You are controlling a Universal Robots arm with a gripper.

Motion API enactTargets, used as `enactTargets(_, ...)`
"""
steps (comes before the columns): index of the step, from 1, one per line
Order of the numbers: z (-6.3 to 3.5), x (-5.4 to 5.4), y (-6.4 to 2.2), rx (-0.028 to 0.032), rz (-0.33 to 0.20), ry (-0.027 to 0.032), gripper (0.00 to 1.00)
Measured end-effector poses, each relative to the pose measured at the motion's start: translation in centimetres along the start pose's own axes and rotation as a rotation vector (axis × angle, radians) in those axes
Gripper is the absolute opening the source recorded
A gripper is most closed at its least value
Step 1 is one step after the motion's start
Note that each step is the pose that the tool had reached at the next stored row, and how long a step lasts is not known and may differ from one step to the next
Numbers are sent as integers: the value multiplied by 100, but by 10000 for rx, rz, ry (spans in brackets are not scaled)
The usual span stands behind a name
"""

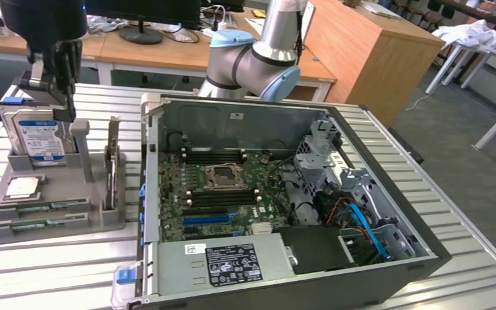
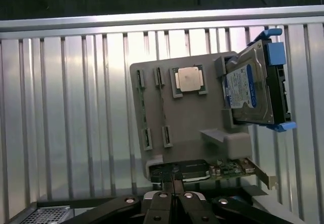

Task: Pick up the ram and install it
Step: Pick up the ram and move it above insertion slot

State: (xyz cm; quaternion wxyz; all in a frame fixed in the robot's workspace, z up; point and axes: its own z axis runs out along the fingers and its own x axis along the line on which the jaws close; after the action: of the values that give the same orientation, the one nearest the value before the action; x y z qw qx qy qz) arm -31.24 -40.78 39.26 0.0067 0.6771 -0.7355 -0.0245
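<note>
**Item:** ram (image 1: 39, 206). A thin green stick seated on edge in a slot of the grey parts holder (image 1: 101, 223), seen edge-on in the wrist view (image 2: 144, 107). A second ram stick (image 1: 39, 224) sits just beside it, at 6 o'clock in the exterior view. Neither is lifted.

**Same holder, exterior view:**
- Processor chip (image 1: 22, 187), at 12 o'clock of the ram.
- Hard drive (image 1: 37, 139), upright with a blue-white label, further along at 12 o'clock.
- Expansion card (image 1: 112, 165), standing on edge at 3 o'clock.

**Gripper:** The gripper (image 1: 61, 110) hangs over the hard-drive end of the holder, apart from the ram. Its jaws are closed together with nothing between them. In the wrist view (image 2: 174, 186) the tips meet above the card's edge.

**Destination:** An open computer case (image 1: 230, 126) stands at 3 o'clock of the holder on the slatted metal bench (image 1: 50, 271). Its motherboard (image 1: 222, 194) is exposed. The long black memory slots (image 1: 217, 155) beside the processor socket (image 1: 222, 174) look unfilled, though that is hard to confirm.

**Status:** Judged to be at the outset. The ram is not yet picked up and not yet installed.
</note>
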Motion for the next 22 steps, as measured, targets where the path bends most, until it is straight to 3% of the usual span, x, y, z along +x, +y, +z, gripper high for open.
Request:
enactTargets(9, 0, 0, 0, -14, -618, 28, 10)
enactTargets(18, 0, 0, 0, -15, -628, 29, 11)
enactTargets(21, 0, 0, 0, -15, -629, 28, 29)
enactTargets(22, 0, 0, 0, -15, -628, 28, 29)
